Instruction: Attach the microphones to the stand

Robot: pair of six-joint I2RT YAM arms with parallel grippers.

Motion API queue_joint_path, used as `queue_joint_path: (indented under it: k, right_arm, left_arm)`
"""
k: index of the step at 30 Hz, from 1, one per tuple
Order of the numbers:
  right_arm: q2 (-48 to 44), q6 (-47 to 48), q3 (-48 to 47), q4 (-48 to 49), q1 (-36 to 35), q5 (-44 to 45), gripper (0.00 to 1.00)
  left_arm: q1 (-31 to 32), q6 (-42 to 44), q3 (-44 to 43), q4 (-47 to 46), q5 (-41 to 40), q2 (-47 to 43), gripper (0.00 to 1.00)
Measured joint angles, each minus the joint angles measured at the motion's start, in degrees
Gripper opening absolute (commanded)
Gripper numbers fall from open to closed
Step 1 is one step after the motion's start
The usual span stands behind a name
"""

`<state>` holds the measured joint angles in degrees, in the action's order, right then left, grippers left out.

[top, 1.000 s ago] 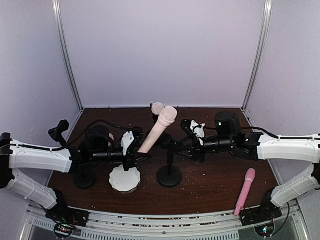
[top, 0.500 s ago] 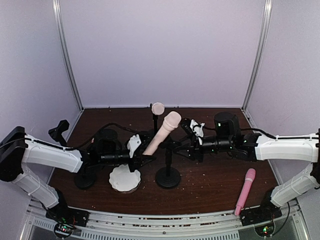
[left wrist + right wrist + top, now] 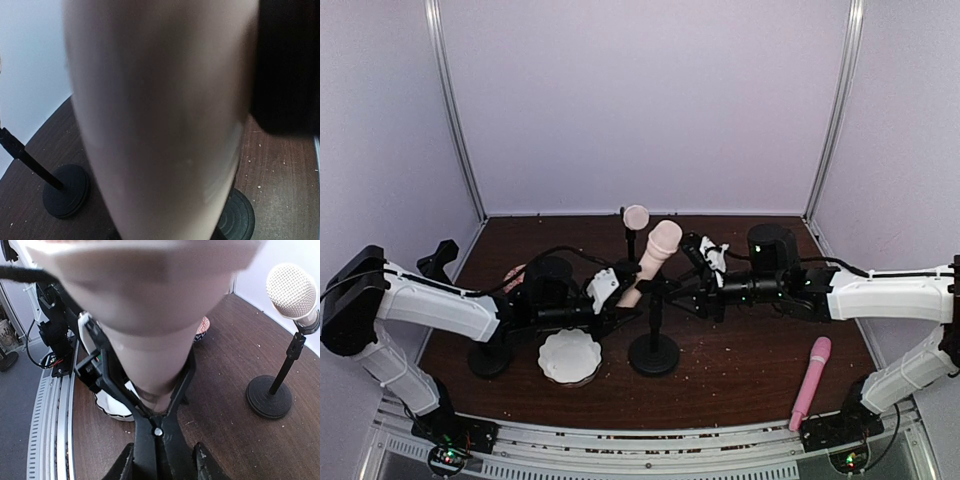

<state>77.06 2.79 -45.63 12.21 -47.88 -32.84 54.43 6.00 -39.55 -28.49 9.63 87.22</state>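
Observation:
A cream microphone (image 3: 653,256) leans head-up over the middle stand (image 3: 653,352). My left gripper (image 3: 618,300) is shut on its lower handle; in the left wrist view the microphone (image 3: 160,120) fills the frame. My right gripper (image 3: 693,291) is shut on the stand's black clip (image 3: 150,405), squeezing it so its arms spread around the microphone's handle (image 3: 150,365). A second cream microphone (image 3: 635,215) sits on a back stand (image 3: 270,397). The pink microphone (image 3: 810,380) lies on the table at the front right.
A white scalloped dish (image 3: 570,357) lies just left of the middle stand's base. Another black stand base (image 3: 490,360) sits under the left arm. A patterned object (image 3: 202,326) lies behind the dish. White walls close in on three sides.
My left arm has reached further right, bringing the cream microphone more upright and into the clip. The right gripper and stand have shifted slightly left.

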Motion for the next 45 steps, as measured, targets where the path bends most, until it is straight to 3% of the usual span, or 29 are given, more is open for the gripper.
queue_joint_path:
  k: [6, 21, 36, 45]
  right_arm:
    - [0.1, -0.7, 0.0, 0.1, 0.1, 1.0, 0.24]
    - [0.0, -1.0, -0.9, -1.6, 0.1, 2.0, 0.28]
    - [-0.3, 0.6, -1.1, -3.4, -0.6, 0.2, 0.27]
    - [-0.2, 1.8, -3.2, -7.6, 0.2, 0.1, 0.3]
  left_arm:
    - [1.2, 0.4, -4.2, 0.7, -1.8, 3.2, 0.0]
    - [1.4, 0.5, -4.8, 2.1, -3.3, 3.1, 0.0]
    - [3.1, 0.3, 1.9, 2.1, -6.1, -0.5, 0.0]
    - [3.1, 3.3, -1.1, 9.2, -9.6, -1.6, 0.0]
